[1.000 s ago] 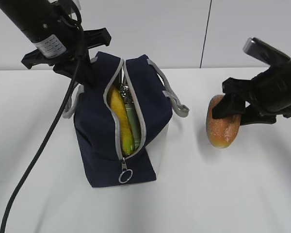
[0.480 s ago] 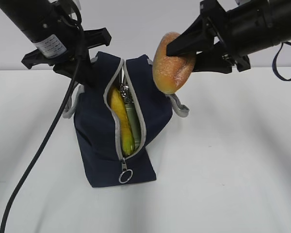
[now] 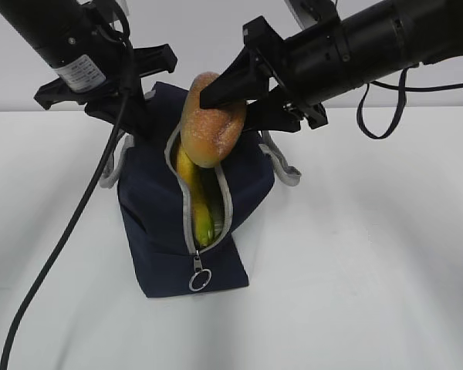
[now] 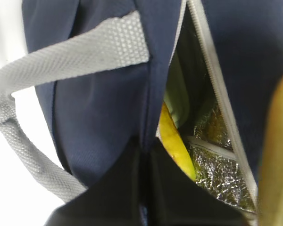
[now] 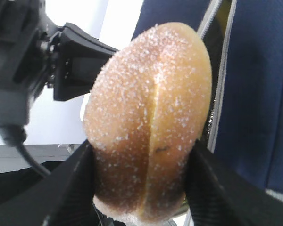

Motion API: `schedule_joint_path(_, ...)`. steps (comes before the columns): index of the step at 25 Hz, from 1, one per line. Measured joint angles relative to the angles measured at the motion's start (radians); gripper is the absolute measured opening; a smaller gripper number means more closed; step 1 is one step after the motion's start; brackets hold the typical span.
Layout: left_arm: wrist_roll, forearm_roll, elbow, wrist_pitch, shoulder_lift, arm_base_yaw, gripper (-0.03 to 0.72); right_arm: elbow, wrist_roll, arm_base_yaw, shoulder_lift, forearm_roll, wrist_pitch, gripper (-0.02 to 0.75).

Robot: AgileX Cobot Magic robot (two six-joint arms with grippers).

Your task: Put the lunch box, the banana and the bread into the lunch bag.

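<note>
Right gripper clamps the bread (tilted) above the unzipped lunch bag.

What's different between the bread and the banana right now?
The bread is a plump, golden-brown oval with a pale slash; the banana is long, slim and yellow. The bread hangs in the air above the lunch bag, clamped in the right gripper; the banana already lies inside the bag's unzipped opening, touched by no gripper. The bread shows almost whole, while the banana is partly hidden by bag and bread. Both are food for this bag.
</note>
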Motion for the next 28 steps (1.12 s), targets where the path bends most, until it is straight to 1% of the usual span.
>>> schedule_joint_path(6,0.000,0.000,0.000,0.001,0.000,0.000,0.000,-0.053,0.000,0.022,0.076,0.021,0.001,0.418)
schedule_joint_path(12,0.000,0.000,0.000,0.001,0.000,0.000,0.000,-0.070,0.000,0.048,0.142,0.021,0.002,0.418)
schedule_joint_path(18,0.000,0.000,0.000,0.003,0.000,0.000,0.000,-0.073,0.029,0.047,0.181,-0.001,-0.005,0.426)
schedule_joint_path(21,0.000,0.000,0.000,0.004,0.000,0.000,0.000,-0.073,0.034,0.047,0.183,-0.012,-0.015,0.478)
schedule_joint_path(25,0.000,0.000,0.000,0.004,0.000,0.000,0.000,-0.073,0.036,0.048,0.183,-0.014,-0.022,0.603)
schedule_joint_path(28,0.000,0.000,0.000,0.005,0.000,0.000,0.000,-0.073,0.036,0.048,0.185,-0.014,-0.023,0.643)
